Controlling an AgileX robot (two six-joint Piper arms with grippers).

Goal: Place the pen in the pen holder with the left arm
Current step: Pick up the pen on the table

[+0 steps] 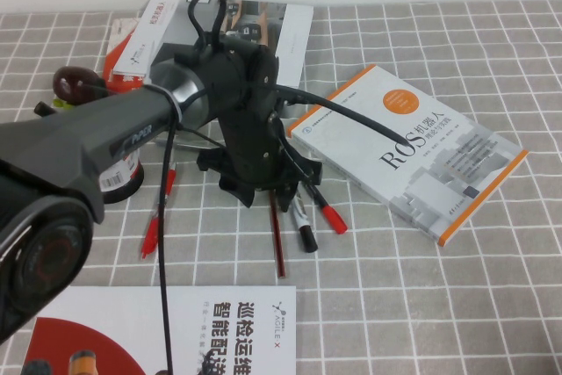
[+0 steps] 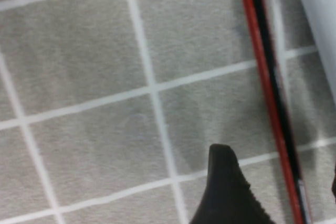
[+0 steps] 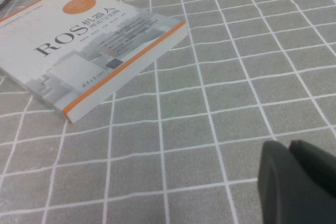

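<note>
The pen [image 1: 277, 239] is a thin dark red stick lying on the checked cloth just in front of my left gripper [image 1: 261, 189]. In the left wrist view the pen [image 2: 265, 82] runs between the two black fingers [image 2: 226, 187], near the cloth. My left gripper [image 2: 276, 163] is open around it without touching it. The pen holder [image 1: 123, 173], black mesh with a barcode label, stands at the left, mostly hidden behind my left arm. My right gripper [image 3: 294, 153] is shut and empty, raised over bare cloth; it is out of the high view.
A black pen with a red cap [image 1: 323, 208] and a black marker [image 1: 303, 224] lie right of the pen. A short red pen [image 1: 156, 217] lies at the left. The ROS book [image 1: 408, 151] lies at the right, with booklets behind [image 1: 272, 28] and in front [image 1: 237, 331].
</note>
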